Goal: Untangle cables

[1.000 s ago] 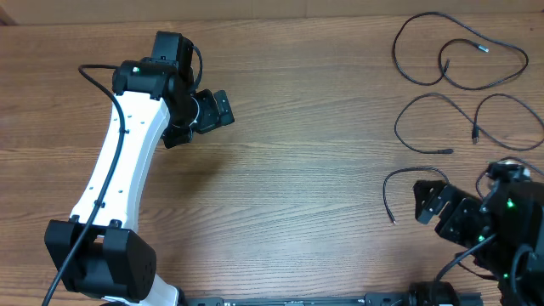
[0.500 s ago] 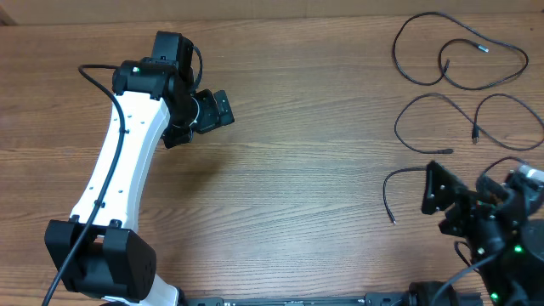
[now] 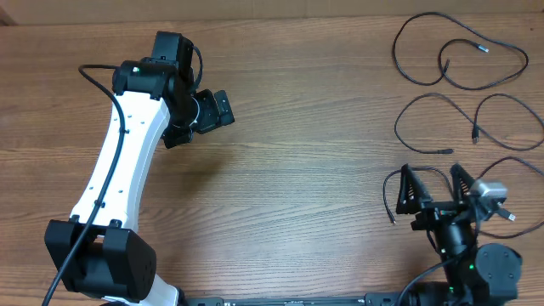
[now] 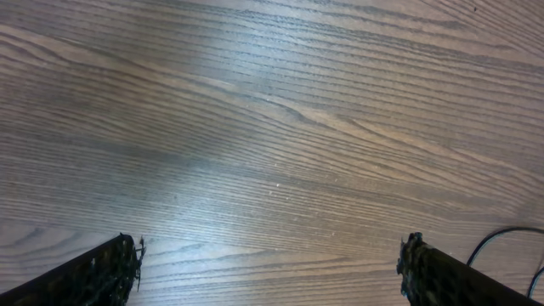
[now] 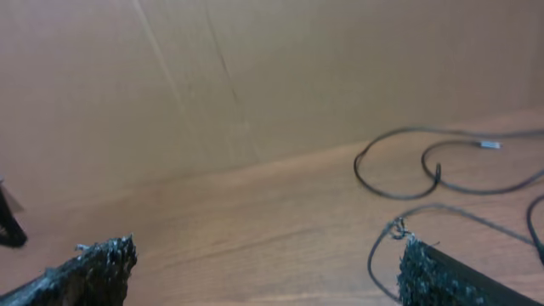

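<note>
Three thin black cables lie apart at the table's right in the overhead view: a far cable [image 3: 395,53] in loops, a middle cable [image 3: 397,127], and a near cable [image 3: 387,183]. My right gripper [image 3: 432,174] stands open over the near cable, pointing at the far edge. In the right wrist view [image 5: 265,253] nothing lies between its fingers; the middle cable curves past the right fingertip [image 5: 416,263], and the far cable [image 5: 358,166] loops beyond. My left gripper [image 3: 202,126] hangs open at the far left, over bare wood [image 4: 269,251]. A bit of cable [image 4: 497,234] shows at the lower right.
The wooden table [image 3: 306,195] runs between the two arms. A plain brown wall [image 5: 255,68] stands behind its far edge. The left arm's white link [image 3: 119,161] crosses the table's left side, with its thick black cord [image 3: 85,72] beside it.
The right gripper has swung left and turned to face the far edge, and now stands over the near cable. The left arm and the cables have not moved.
</note>
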Available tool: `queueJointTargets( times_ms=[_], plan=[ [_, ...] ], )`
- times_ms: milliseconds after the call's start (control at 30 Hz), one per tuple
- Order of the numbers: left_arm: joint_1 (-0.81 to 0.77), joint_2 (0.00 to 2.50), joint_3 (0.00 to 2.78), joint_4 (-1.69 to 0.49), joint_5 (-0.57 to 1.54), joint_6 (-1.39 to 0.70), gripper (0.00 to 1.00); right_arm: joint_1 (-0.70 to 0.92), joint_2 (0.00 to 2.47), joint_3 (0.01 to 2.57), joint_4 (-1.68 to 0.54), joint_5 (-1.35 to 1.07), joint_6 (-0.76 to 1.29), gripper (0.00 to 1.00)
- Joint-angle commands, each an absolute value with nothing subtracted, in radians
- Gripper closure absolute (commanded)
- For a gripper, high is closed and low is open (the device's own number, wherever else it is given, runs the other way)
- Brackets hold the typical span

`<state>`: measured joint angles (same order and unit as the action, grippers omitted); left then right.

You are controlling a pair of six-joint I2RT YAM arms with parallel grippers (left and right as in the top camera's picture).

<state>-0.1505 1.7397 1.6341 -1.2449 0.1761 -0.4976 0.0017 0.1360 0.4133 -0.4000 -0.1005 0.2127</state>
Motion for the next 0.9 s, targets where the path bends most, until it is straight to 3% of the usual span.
queueJointTargets(
  times_ms=[0, 700, 867],
  plan=[
    [-0.151, 1.747, 1.635, -1.245, 0.184, -0.486, 0.0, 0.005, 0.064, 0.311, -0.321, -0.107, 0.187, 0.0],
    [-0.151, 1.747, 1.635, -1.245, 0.184, -0.486, 0.0, 0.004, 0.002, 0.006, 0.072, -0.106, 0.126, 0.0],
    [-0.151, 1.747, 1.635, -1.245, 0.184, -0.486, 0.0, 0.003, 0.002, 0.007, 0.062, -0.087, 0.101, 0.0]
  ],
)
